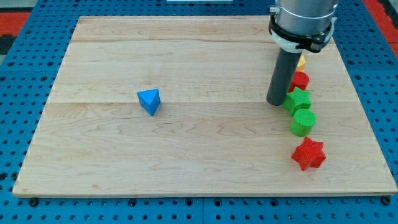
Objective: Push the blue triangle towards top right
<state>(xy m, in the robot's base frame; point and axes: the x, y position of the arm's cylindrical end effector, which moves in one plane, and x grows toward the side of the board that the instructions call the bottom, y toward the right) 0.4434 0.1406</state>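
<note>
Table: a pale wooden table (205, 168) of joined planks fills most of the view, lying on a blue perforated base (18, 68) that shows at the left, right and near edges.
Blue triangle: the blue triangle (149, 101) sits alone on the left half of the table, about midway between the far and near edges, well apart from every other block.
My tip: my tip (276, 103) rests on the table on the right side, at the lower end of the dark rod that hangs from the grey arm collar at the far right.
Tip to triangle: the tip is well to the right of the blue triangle, with bare wood between them.
Tip to other blocks: the tip stands just beside the left edge of the green star (298, 99); I cannot tell whether they touch.
Right-hand column: five blocks run from far to near along the right side.
Yellow block: a yellow block (301, 62) lies farthest, mostly hidden behind the rod, its shape unclear.
Red cylinder: a red cylinder (301, 79) follows, just beyond the green star.
Green cylinder: a green cylinder (303, 122) sits just in front of the green star.
Red star: a red star (308, 154) is nearest.
Jaws: there are none on this arm, only the rod, so nothing is grasped.
</note>
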